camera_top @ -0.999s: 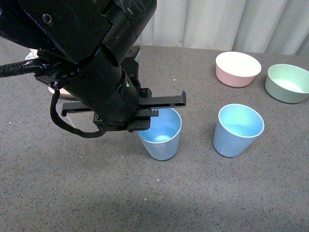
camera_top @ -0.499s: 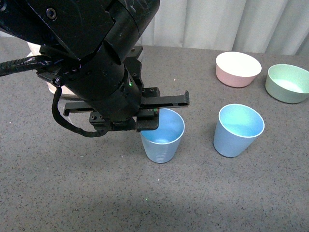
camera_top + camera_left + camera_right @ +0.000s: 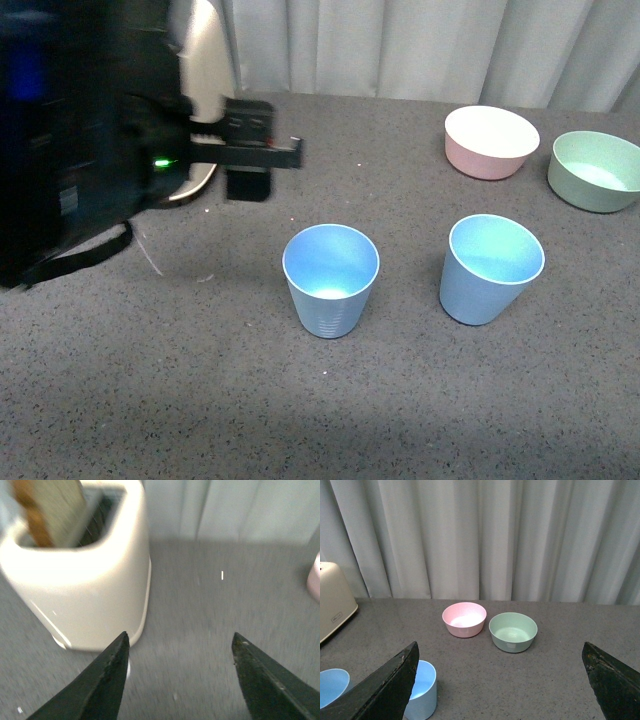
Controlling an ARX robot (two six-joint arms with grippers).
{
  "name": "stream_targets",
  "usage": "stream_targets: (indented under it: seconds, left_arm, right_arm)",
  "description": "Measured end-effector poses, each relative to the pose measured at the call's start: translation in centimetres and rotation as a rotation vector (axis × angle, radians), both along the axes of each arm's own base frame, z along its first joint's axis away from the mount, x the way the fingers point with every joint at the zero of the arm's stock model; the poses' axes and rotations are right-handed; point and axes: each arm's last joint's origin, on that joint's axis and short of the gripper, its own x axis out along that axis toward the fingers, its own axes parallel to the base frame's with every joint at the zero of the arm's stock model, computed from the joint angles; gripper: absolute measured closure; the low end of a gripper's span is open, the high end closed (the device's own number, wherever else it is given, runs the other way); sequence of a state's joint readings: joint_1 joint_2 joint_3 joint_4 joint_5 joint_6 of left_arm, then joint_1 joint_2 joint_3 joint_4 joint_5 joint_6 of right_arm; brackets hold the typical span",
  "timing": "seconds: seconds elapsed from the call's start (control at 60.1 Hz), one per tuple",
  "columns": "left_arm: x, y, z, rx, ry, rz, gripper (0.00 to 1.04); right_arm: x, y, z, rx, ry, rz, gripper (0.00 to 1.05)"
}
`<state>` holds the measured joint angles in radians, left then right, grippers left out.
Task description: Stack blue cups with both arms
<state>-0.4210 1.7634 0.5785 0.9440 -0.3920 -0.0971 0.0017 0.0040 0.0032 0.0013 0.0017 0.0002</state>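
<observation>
Grey speckled desk (image 3: 200, 400), pale curtain (image 3: 420, 45) behind, and both cups stand upright and apart, not stacked: the left blue cup (image 3: 330, 282) mid-desk, the right blue cup (image 3: 492, 270) near it. Left gripper (image 3: 180, 637) hangs well away from them, up by the cream toaster (image 3: 80, 590), jaws spread wide, nothing between them; the left blue cup sits nearer the camera and off to its right. Right gripper (image 3: 500, 647) is wide open and empty too, both cups outside its jaws. Pink bowl (image 3: 492, 142) and green bowl (image 3: 597, 172) sit behind the right blue cup.
</observation>
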Motion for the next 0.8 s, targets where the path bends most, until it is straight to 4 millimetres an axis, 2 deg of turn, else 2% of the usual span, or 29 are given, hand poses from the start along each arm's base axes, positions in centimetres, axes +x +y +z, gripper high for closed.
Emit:
stream_targets:
  seconds: [0.05,0.133,0.3,0.333,0.516,0.799]
  left_arm:
    - [-1.1,1.4,1.7,-0.03,-0.137,0.01,0.53]
    - [-2.8,3.4,3.5,-0.047,-0.247,0.015,0.67]
    - [-6.1,6.3,2.4,-0.013,-0.203,0.017,0.98]
    - [-6.5,6.6,2.4,-0.013,-0.201,0.015,1.01]
    - [-9.2,8.5,2.7,-0.008,-0.212,0.01,1.01]
    - [-11.9,10.0,2.6,-0.005,-0.209,0.016,1.01]
  right_arm:
    - [0.0,0.0,0.0,0.0,0.0,0.0,0.1]
    - [0.0,0.0,0.0,0.0,0.0,0.001,0.1]
    - [0.0,0.0,0.0,0.0,0.0,0.003,0.1]
    - [0.0,0.0,0.0,0.0,0.0,0.003,0.1]
    - [0.0,0.0,0.0,0.0,0.0,0.003,0.1]
    - [0.0,0.0,0.0,0.0,0.0,0.002,0.1]
